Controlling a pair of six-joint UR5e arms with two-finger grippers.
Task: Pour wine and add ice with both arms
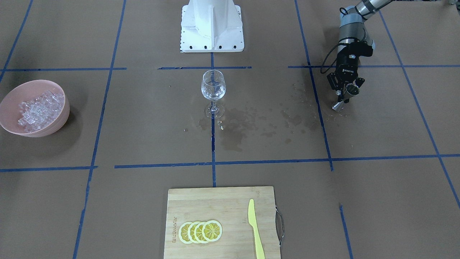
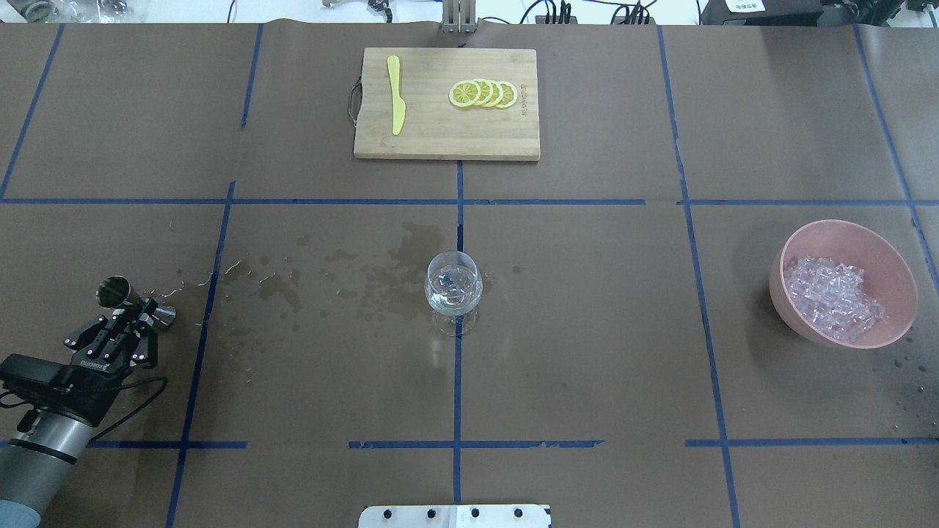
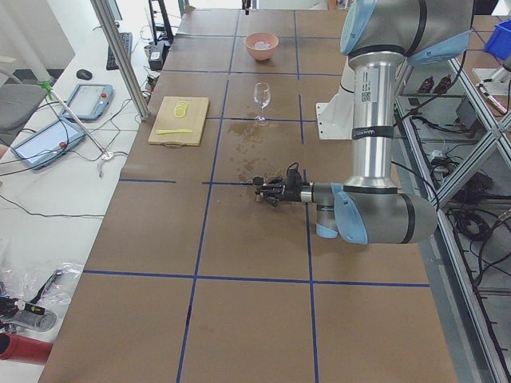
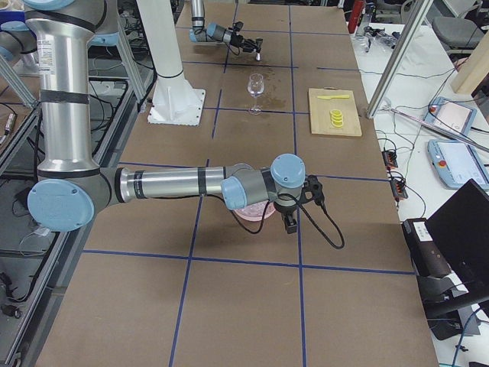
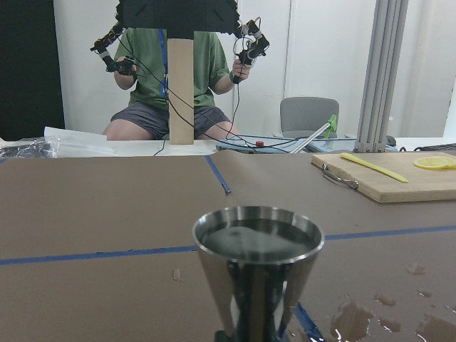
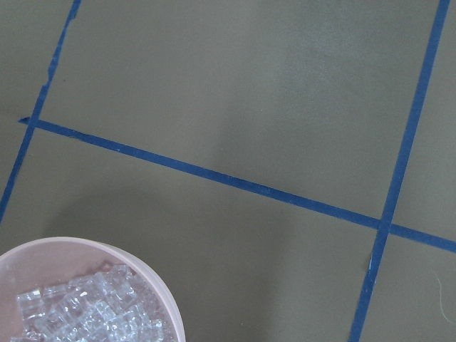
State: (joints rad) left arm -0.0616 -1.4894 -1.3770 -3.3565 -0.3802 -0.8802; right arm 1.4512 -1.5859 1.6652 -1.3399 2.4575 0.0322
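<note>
– Jigger [image 5: 256, 263] nearest the robot: who has it?
– Left pincer [image 2: 138, 314], pressed onto its waist, low over the left side of the counter [image 2: 293, 381]. It's held upright, with its lower end close to the surface. I can't tell whether it touches.
– Risk there?
– If knocked, I'd expect it to topple and roll. Wet patches [image 2: 367, 282] lie between it and the wine glass [image 2: 454, 268], so the paper may be slick too.
– And the wine [image 2: 452, 299]?
– A small clear pool in the glass's bowl, mid-counter, well apart from both arms. Pouring looks unfinished to me, with liquid still in the jigger; then comes the ice.
– Where's the ice [image 2: 832, 297]?
– Heaped in the pink bowl [image 2: 810, 238], over on the right. The right pincer [image 4: 289, 222] hangs just over or beside it. It's spread wide.
– What goes wrong from there?
– Slippery cubes could slide out on the long carry. Dropped from high they'd splash, and a nudge to that thin stem would tip the glass.
– Farthest off?
– Cutting board [image 2: 440, 139], lemon slices [image 2: 484, 93] and yellow knife [image 2: 397, 95], out of the way.
</note>
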